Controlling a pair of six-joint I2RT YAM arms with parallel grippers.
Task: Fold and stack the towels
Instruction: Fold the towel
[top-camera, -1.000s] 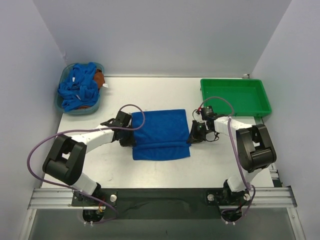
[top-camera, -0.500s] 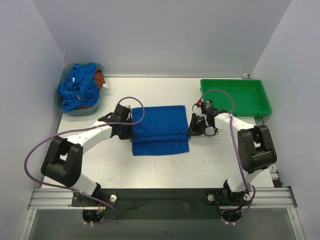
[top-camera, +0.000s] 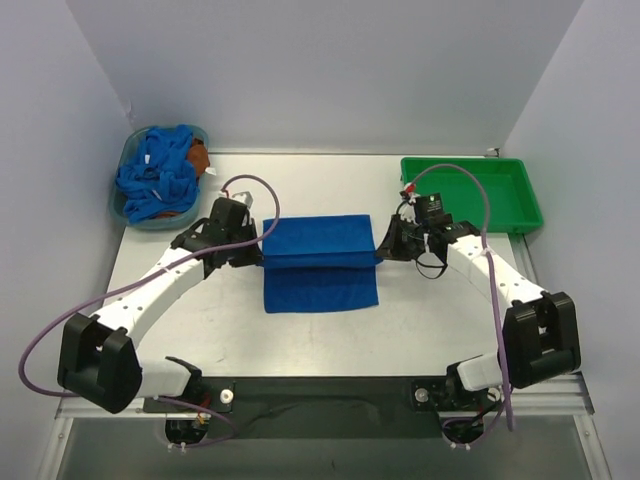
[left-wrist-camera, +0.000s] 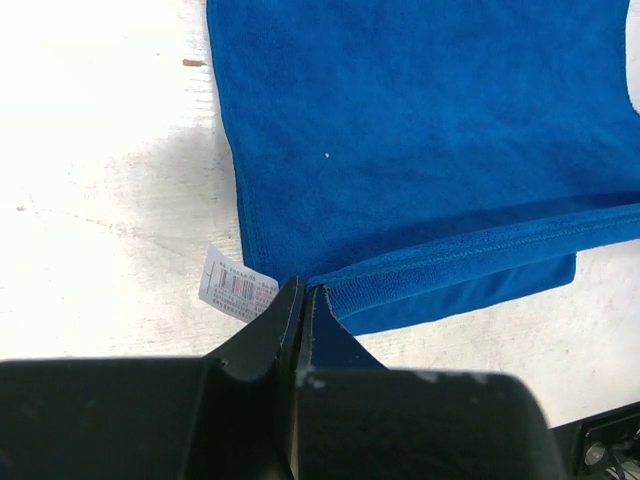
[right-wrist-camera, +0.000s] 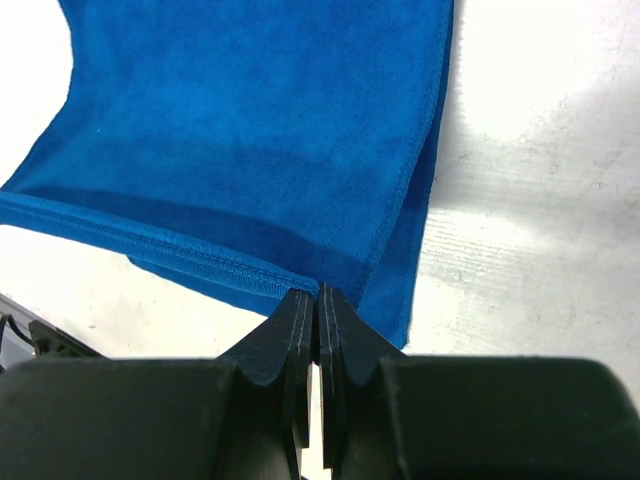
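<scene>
Left gripper (left-wrist-camera: 303, 287) pinching blue towel (top-camera: 320, 242) corner | right gripper (right-wrist-camera: 318, 293) pinching opposite corner | arms extended forward

White table (top-camera: 320, 340): blue towel (top-camera: 320, 290) at centre, green tray (top-camera: 470, 190) far right, teal basket (top-camera: 152, 223) far left

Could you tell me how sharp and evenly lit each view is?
Top external view: soft, even light, sharp throughout. Left wrist view: white tabletop blown out beside the blue terry towel; left gripper underexposed. Right wrist view: glare on the tabletop, soft shadow beside the towel.
</scene>
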